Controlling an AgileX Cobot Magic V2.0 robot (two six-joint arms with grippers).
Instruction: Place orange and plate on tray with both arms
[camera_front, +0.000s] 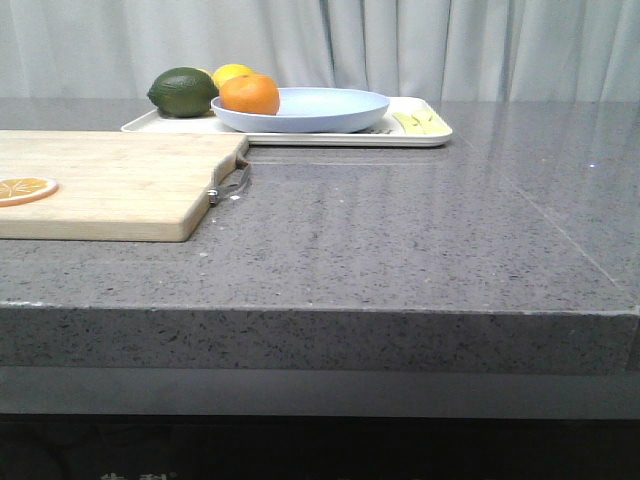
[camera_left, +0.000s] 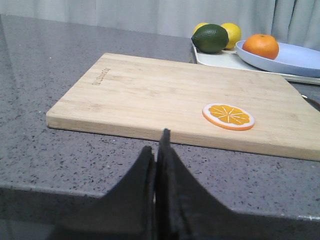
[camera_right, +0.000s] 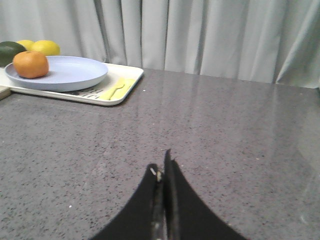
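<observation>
The round bright-orange orange (camera_front: 250, 94) with dimpled skin sits in the wide, shallow pale lavender-blue plate (camera_front: 330, 112), toward its left edge, and the plate rests on the flat cream-white rectangular tray (camera_front: 432, 133) — so the placing looks done, and what is in hand seems to be the end of the task, both arms drawn back from the load.

The left gripper (camera_left: 159, 150) has its dark angular fingers pressed together with nothing between them. It hangs low at the near edge of the grey speckled stone counter (camera_front: 420, 230); the light wooden cutting board (camera_left: 165, 97) lies just ahead of it, and the tray with plate and orange is well beyond, ahead and off to its right.

The right gripper (camera_right: 162, 170) is likewise closed and empty over bare counter, the tray well ahead and to its left.

A dark green avocado-like fruit (camera_front: 182, 91) — its kind is hard to tell from here — and a yellow lemon (camera_front: 231, 73) stand beside the plate on the tray.

Judging from this, the next move calls for no grasp, only holding clear or parking; any correction would mean opening a gripper first.
</observation>
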